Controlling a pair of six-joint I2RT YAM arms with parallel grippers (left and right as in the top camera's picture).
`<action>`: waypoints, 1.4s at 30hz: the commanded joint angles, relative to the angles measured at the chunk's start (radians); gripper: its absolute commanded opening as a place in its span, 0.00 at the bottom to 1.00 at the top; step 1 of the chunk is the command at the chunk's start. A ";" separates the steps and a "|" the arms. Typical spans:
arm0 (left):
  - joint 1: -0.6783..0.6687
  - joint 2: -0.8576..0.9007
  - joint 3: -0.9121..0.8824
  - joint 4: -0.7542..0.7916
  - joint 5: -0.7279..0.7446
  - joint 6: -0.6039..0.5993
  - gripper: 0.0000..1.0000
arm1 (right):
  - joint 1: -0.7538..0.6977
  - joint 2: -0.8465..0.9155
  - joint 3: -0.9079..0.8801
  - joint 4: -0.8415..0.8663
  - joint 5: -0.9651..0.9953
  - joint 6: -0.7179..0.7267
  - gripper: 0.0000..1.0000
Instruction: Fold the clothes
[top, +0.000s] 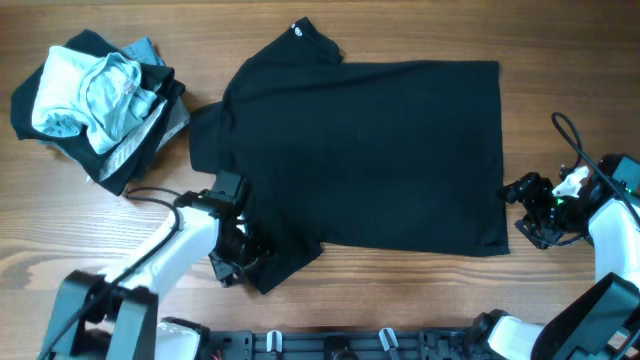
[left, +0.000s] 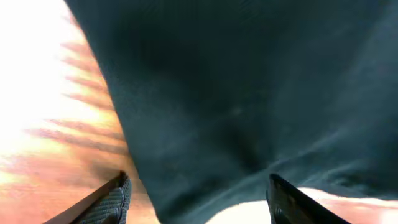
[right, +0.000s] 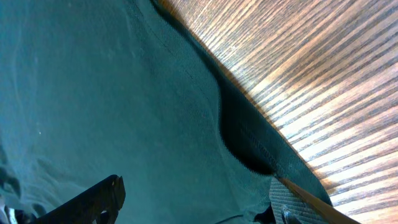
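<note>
Centrally on the wooden counter (top: 400, 290) the black T-shirt (top: 370, 150) is laid flat and spread out, with a small white tag (top: 297, 27) noted at its upper edge. Close by the shirt's left side, a heap of other garments (top: 95, 100), pale blue, grey and black, is piled on the counter. A black cable (top: 568, 130) is looped beyond the shirt's right edge.

The left gripper (top: 240, 252) is found at the shirt's lower-left sleeve, where part of the cloth is covered by the gripper body. In the left wrist view its jaws are seen spread apart, with the sleeve edge lying between the fingers (left: 109, 199) but not clamped.

The right gripper (top: 515, 210) is placed at the shirt's lower-right corner. Whether the hem is touched or merely approached cannot be told from overhead. In the right wrist view its jaws are likewise seen wide apart, the hem running between them unpinched.

Both wrist views are close, the left one blurred, and only the finger ends are shown at the lower border.
</note>
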 joint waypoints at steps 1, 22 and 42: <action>-0.005 0.064 -0.019 0.038 0.032 -0.023 0.58 | -0.003 -0.014 0.019 -0.006 -0.011 -0.016 0.80; 0.109 -0.090 0.187 -0.259 -0.250 -0.019 0.04 | -0.003 -0.008 -0.176 -0.060 0.168 0.200 0.74; 0.109 -0.090 0.187 -0.259 -0.294 -0.019 0.04 | 0.144 -0.008 -0.294 0.055 0.120 0.231 0.61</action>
